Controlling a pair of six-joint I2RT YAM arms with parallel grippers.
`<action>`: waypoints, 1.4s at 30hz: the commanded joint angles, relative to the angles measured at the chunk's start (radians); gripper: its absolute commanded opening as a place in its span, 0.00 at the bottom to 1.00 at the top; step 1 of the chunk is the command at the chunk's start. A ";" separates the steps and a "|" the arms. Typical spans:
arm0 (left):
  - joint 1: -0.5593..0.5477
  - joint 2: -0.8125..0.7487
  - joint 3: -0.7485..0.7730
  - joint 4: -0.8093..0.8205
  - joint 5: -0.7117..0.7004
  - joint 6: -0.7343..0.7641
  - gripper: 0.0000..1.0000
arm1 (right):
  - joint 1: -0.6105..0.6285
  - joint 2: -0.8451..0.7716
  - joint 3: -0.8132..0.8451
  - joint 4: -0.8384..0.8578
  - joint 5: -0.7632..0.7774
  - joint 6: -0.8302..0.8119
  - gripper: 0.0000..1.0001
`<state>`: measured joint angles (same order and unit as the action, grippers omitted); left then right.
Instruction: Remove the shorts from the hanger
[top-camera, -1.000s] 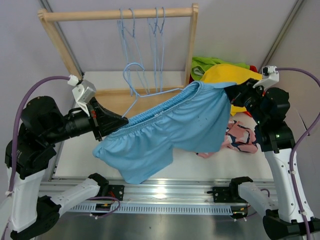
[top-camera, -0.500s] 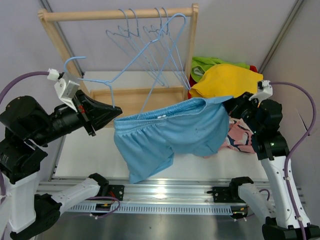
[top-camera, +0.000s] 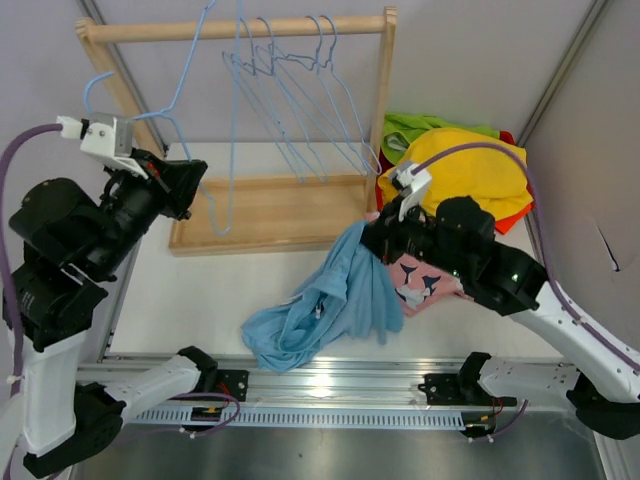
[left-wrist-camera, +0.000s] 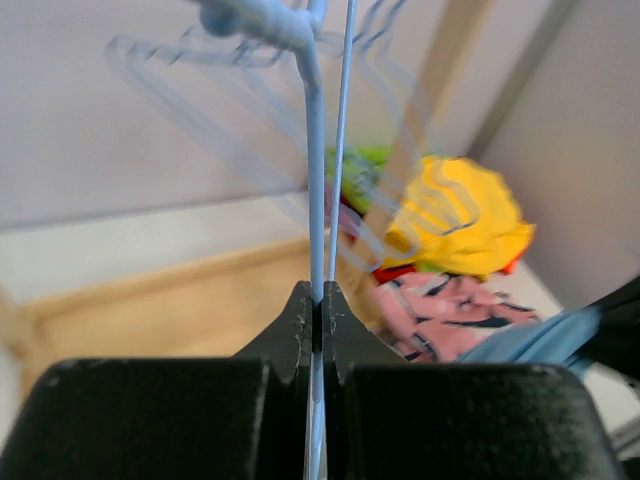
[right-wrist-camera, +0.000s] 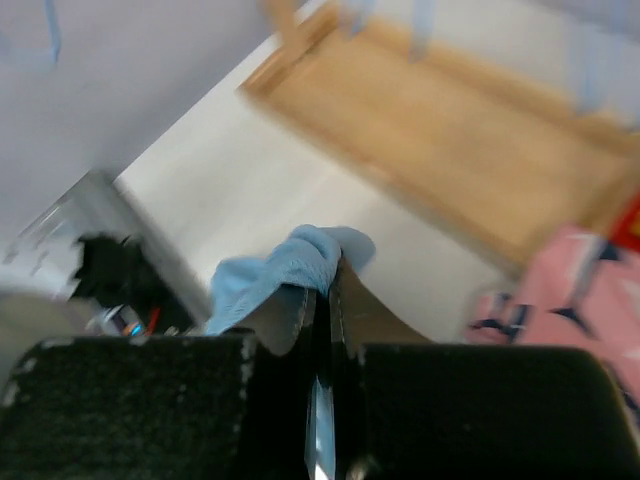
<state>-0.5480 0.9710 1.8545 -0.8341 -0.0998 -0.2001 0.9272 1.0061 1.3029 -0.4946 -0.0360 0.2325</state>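
My left gripper (top-camera: 188, 186) is shut on a bare light blue hanger (top-camera: 228, 150), held up beside the left end of the wooden rack; its wire is pinched between the jaws in the left wrist view (left-wrist-camera: 314, 180). My right gripper (top-camera: 372, 236) is shut on the light blue shorts (top-camera: 320, 310), which are off the hanger and droop in a bunch onto the table. The fabric wraps the fingertips in the right wrist view (right-wrist-camera: 290, 265). Pink whale-print shorts (top-camera: 425, 282), yellow shorts (top-camera: 470, 165), lime green shorts (top-camera: 410, 128) and an orange edge (top-camera: 512, 214) lie piled at the right.
The wooden rack has a top rod (top-camera: 235, 28) with several empty blue hangers (top-camera: 300, 110) and a flat base (top-camera: 270, 210). A metal rail (top-camera: 330, 385) runs along the table's near edge. Walls close in on the left and right.
My left gripper lifted the hanger up and left, clear of the light blue shorts. My right gripper moved left and down with the shorts, which collapsed onto the table.
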 joint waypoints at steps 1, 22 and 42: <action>-0.004 -0.072 -0.081 -0.135 -0.270 0.028 0.00 | -0.056 0.029 0.240 0.017 0.405 -0.145 0.00; 0.051 -0.104 -0.459 -0.066 -0.328 -0.010 0.00 | -0.823 0.854 0.875 0.360 0.441 -0.125 0.00; 0.388 0.395 0.082 0.026 0.015 0.027 0.00 | -0.677 0.231 -0.298 0.432 0.335 0.231 1.00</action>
<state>-0.1677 1.2945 1.8076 -0.8474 -0.1390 -0.1967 0.2199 1.3506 1.1149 -0.1444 0.2958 0.4122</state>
